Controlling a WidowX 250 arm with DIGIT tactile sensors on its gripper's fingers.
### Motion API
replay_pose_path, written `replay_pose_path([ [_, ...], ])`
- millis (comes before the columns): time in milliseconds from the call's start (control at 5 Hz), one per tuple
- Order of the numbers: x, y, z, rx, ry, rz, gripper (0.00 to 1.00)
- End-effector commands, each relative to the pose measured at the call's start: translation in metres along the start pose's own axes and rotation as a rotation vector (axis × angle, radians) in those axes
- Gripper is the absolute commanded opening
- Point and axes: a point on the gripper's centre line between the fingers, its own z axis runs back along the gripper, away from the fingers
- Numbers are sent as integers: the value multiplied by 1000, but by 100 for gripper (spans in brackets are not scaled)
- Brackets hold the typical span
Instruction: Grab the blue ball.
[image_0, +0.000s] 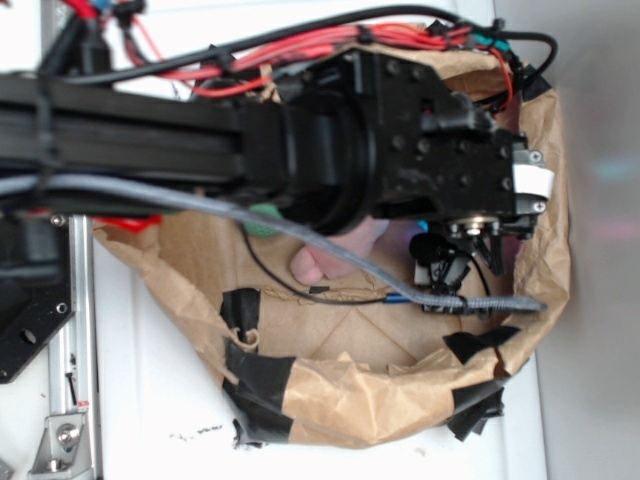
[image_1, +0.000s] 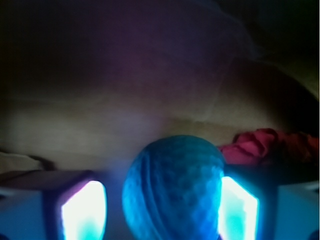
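- So I'm down inside the brown paper bag (image_0: 400, 395) right now, arm stretched across the top of it, which blocks most of what's in there from the outside view.
- The good part: the blue ball (image_1: 172, 187) sits right between my two fingers (image_1: 82, 210) in the wrist view. My gripper (image_1: 160, 212) is spread around it.
- The finger on the right side of that view looks like it's touching the ball or almost touching; on the left side there's a visible gap. So I'd call it lined up but not squeezed yet, as far as I can judge.
- Behind the ball, off to the right of my fingers, there's a crumpled red cloth (image_1: 260, 145). It's near but not in my way.
- From outside I can also spot a bit of a green ball (image_0: 262, 220) and something pinkish (image_0: 335, 260) under my arm. Not what I'm after.
- What's left, I reckon: close down on the ball and lift it out. The dimpled surface should give decent grip, though a round thing can squirt out if I'm off-centre.
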Motion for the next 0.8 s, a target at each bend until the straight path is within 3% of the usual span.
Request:
replay_pose_path([
  [0,-1,7,38,1,-19,13,0],
  [200,-20,17,92,53,8,70,0],
  [400,-44,-5,143,-160,-24,271,30],
  [600,-60,-5,174,-99,28,297,0],
])
